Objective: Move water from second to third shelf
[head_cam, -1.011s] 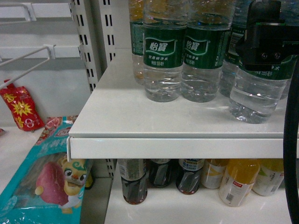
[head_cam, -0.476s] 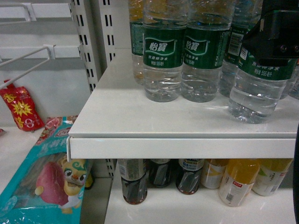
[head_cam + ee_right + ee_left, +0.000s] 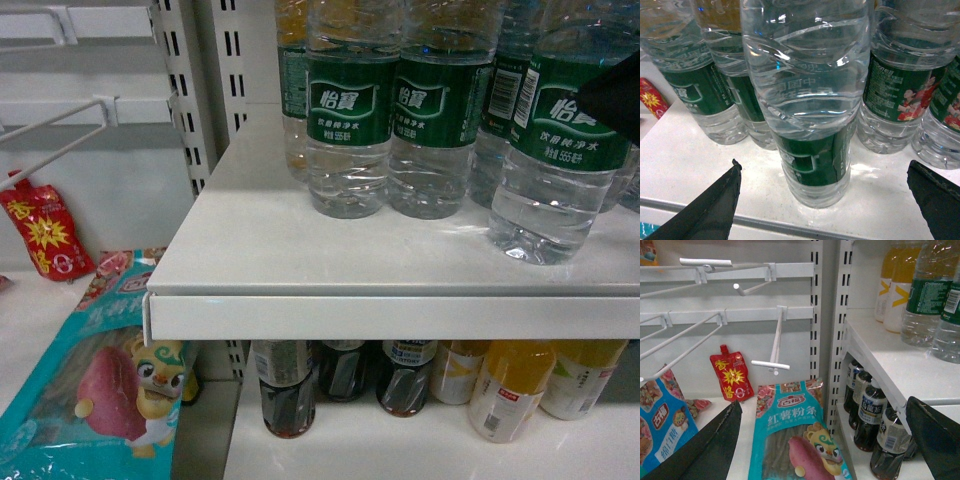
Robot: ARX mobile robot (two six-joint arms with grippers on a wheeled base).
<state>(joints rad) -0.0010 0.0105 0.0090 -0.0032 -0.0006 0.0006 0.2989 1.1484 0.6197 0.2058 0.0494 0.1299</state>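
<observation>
Several bottles: green-labelled water bottles are seen standing in a cluster on the white shelf (image 3: 300, 250), toward its back and right.
Water: one bottle (image 3: 555, 150) stands nearest the shelf's front edge on the right in the head view; in the right wrist view it (image 3: 810, 115) fills the centre, upright, clear of both fingers.
Neighbours: two bottles (image 3: 345, 120) (image 3: 435, 120) stand side by side to its left; others stand behind it, with printed figures visible on the labels (image 3: 902, 95) at right in the right wrist view.
Right end effector: spread wide (image 3: 822, 205), one dark finger (image 3: 710, 205) on each side of the front bottle, nothing gripped; in the head view only a dark corner (image 3: 615, 95) is seen at the right edge, overlapping the bottle's label.
Left end effector: spread wide (image 3: 822, 440), nothing between the fingers, held low in front of the neighbouring bay.
Shelf below: dark drink bottles (image 3: 290, 390) and orange-yellow drink bottles (image 3: 510, 385) are lined up under the water shelf.
Left bay: a teal sweet-potato snack bag (image 3: 795, 435), a red sachet (image 3: 730, 372) and a blue bag (image 3: 662, 422) lie on the lower surface beneath bare white wire hooks (image 3: 772, 347).
Upper right, left wrist view: yellow drink bottles (image 3: 897, 285) are set behind the water bottles.
Obstruction: the neighbouring bottles stand close behind and beside the front one.
</observation>
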